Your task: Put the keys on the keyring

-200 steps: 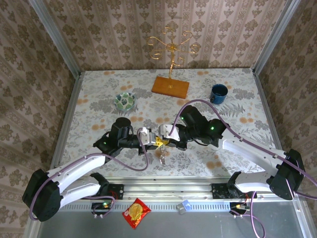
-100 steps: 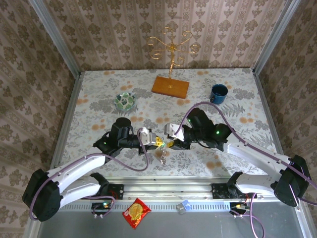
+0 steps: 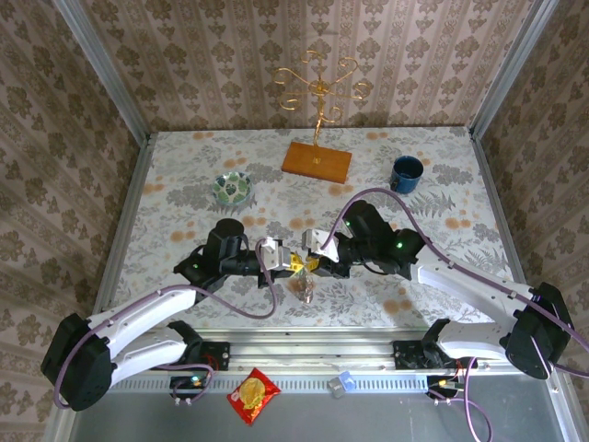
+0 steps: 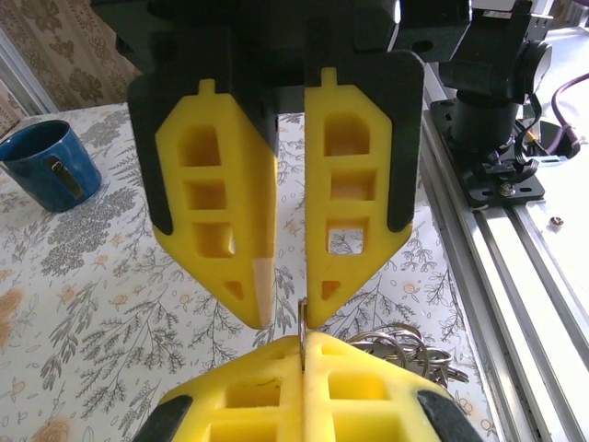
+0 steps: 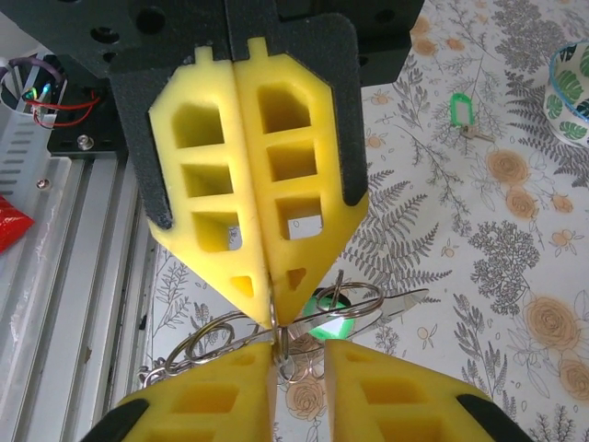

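My left gripper (image 4: 302, 343) is shut on a thin wire of the keyring (image 4: 405, 352), a bunch of grey metal rings that hangs under it over the table (image 3: 304, 288). Tip to tip with it stands my right gripper (image 5: 300, 357), its fingers (image 5: 207, 391) a little apart, with loops of the keyring (image 5: 213, 335) in the gap. A green-headed key (image 5: 337, 322) hangs among the rings just beyond those tips, its pale blade pointing right. Another green key (image 5: 460, 113) lies on the table farther off. In the top view, both grippers meet at the near middle (image 3: 302, 263).
A blue mug (image 3: 406, 173) stands at the back right, a green-white bowl (image 3: 233, 189) at the back left, and a gold hook stand on a wooden base (image 3: 317, 160) at the back middle. A red snack packet (image 3: 253, 395) lies on the metal ledge in front of the table.
My right gripper drew back a little to the right, opened wider, then came back against the left gripper's tips with its jaws narrower. The left arm kept still, holding the keyring.
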Robot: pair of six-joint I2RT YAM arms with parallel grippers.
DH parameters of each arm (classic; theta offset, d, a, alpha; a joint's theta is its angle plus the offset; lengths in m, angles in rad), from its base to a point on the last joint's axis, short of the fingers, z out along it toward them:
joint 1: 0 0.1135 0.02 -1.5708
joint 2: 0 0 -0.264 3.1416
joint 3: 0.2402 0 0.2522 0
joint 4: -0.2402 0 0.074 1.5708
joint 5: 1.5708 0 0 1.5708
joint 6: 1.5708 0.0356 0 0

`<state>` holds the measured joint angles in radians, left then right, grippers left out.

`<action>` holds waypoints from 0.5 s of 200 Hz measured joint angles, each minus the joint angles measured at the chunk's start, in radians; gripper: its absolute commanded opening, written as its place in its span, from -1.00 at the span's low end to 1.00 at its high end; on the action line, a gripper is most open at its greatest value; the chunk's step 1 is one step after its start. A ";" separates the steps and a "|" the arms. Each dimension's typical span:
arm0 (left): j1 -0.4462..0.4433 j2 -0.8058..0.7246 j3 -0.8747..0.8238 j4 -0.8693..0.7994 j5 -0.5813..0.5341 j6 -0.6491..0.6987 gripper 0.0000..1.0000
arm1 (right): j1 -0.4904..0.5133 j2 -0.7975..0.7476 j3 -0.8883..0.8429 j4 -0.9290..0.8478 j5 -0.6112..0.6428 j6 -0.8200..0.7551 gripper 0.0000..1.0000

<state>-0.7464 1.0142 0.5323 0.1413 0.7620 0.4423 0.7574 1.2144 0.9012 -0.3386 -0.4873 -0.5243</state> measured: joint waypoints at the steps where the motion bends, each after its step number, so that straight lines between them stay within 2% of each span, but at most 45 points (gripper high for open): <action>1: 0.000 0.000 0.000 0.000 0.000 0.000 -1.00 | 0.000 0.000 0.000 0.000 0.000 0.000 -0.65; 46: 0.000 0.000 -0.001 0.000 -0.008 0.000 -1.00 | 0.003 0.016 0.000 0.000 -0.017 0.003 -1.00; 65: 0.000 0.000 -0.002 0.001 -0.008 0.000 -1.00 | 0.003 0.016 0.000 0.000 -0.018 0.005 -1.00; 100: 0.000 0.000 -0.009 0.019 -0.013 -0.001 -0.78 | 0.002 0.016 0.000 0.001 -0.018 0.009 -1.00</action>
<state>-0.7467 1.0142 0.5232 0.1608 0.7494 0.4412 0.7597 1.2308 0.9012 -0.3374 -0.5053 -0.5152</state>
